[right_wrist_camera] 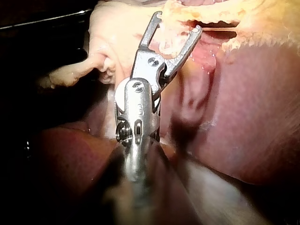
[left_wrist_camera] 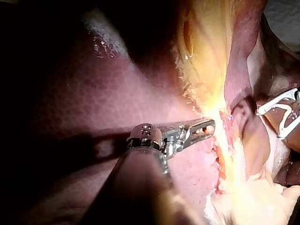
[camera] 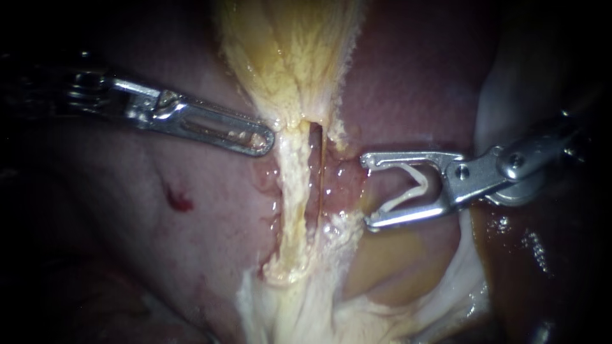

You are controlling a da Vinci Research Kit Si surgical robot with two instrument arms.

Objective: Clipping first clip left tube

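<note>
The left tube (camera: 290,191) is the pale yellow strand just left of the endoscope view's centre. It runs from the neck of the gallbladder (camera: 287,57) at upper centre straight down to the fatty tissue at the bottom edge, so its long axis is near vertical in the frame. A narrow dark slit parts it from a redder strand (camera: 333,181) on its right. The right instrument (camera: 366,190) comes in from the right edge. Its jaws stand wide apart and carry an open white clip (camera: 414,185) between them, with the mouth facing frame-left, squarely across the tube's line. The jaw tips sit just beside the redder strand, which lies between them and the left tube. The clip is therefore short of its target, and I judge the coming move must travel leftward at this same height without catching that strand. The left instrument (camera: 264,140) reaches in from the upper left. Its slotted jaws lie together and hold nothing I can make out. Its tip is at the gallbladder's neck, nearer the tube's top end, over the liver (camera: 159,223).
</note>
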